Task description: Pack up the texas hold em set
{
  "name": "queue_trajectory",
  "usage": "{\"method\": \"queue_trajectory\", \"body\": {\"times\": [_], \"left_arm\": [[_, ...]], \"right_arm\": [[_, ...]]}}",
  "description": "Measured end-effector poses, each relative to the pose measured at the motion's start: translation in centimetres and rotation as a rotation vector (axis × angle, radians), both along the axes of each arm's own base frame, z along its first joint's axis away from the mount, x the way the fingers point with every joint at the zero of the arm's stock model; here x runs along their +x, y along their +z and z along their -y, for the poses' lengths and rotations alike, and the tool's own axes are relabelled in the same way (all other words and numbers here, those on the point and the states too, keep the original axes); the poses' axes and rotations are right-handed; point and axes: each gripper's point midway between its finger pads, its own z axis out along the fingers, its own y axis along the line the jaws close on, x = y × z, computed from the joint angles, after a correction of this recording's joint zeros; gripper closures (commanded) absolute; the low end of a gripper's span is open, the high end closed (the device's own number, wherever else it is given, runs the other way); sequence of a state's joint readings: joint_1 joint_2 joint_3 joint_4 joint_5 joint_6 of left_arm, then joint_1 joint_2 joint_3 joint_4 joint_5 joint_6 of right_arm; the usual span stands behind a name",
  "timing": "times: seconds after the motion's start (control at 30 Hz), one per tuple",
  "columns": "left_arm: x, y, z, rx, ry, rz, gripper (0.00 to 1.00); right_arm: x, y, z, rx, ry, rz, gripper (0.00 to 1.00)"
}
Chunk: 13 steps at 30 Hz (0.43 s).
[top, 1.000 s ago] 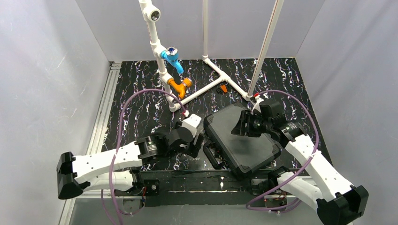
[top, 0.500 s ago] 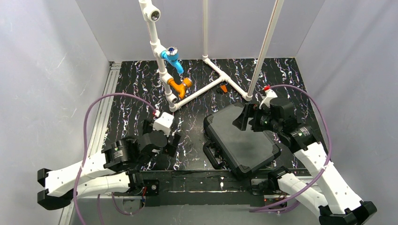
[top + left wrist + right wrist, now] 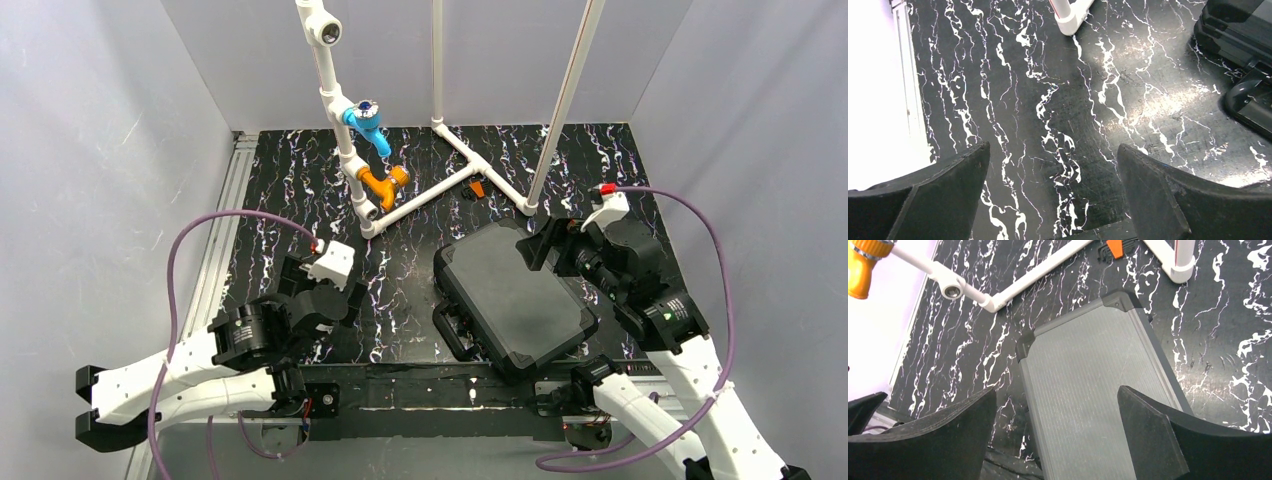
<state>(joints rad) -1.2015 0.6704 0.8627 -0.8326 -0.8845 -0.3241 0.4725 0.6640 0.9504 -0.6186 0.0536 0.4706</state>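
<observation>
The texas hold em set shows only as its black case (image 3: 510, 295), shut and lying flat right of the table's middle, its handle (image 3: 450, 332) toward the left front. The case's grey ribbed lid (image 3: 1098, 390) shows in the middle of the right wrist view; its corner (image 3: 1233, 30) and handle (image 3: 1248, 100) show at the right edge of the left wrist view. My left gripper (image 3: 325, 285) (image 3: 1053, 150) hangs open over bare table, well left of the case. My right gripper (image 3: 553, 243) (image 3: 1056, 389) is open above the case's far right part, holding nothing. Chips, cards and discs are hidden.
A white pipe frame (image 3: 440, 185) with a blue fitting (image 3: 365, 125) and an orange fitting (image 3: 380, 183) stands at the back; its uprights rise behind the case. A small orange-and-black piece (image 3: 477, 188) lies between the pipes. Grey walls close in three sides.
Both grippers opened wide and pulled away from the case: the left arm drew back to the left, the right arm rose and moved right. The case stayed put.
</observation>
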Motion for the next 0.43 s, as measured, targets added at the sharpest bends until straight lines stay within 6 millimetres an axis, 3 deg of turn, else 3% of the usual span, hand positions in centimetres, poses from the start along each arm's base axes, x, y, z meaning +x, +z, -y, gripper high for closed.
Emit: {"method": "queue_trajectory", "body": {"times": [0.43], "left_arm": [[0.34,-0.14,-0.19,0.036,0.018,0.005,0.02]], "right_arm": [[0.71,0.23,0.93,0.018,-0.076,0.038,0.02]]}}
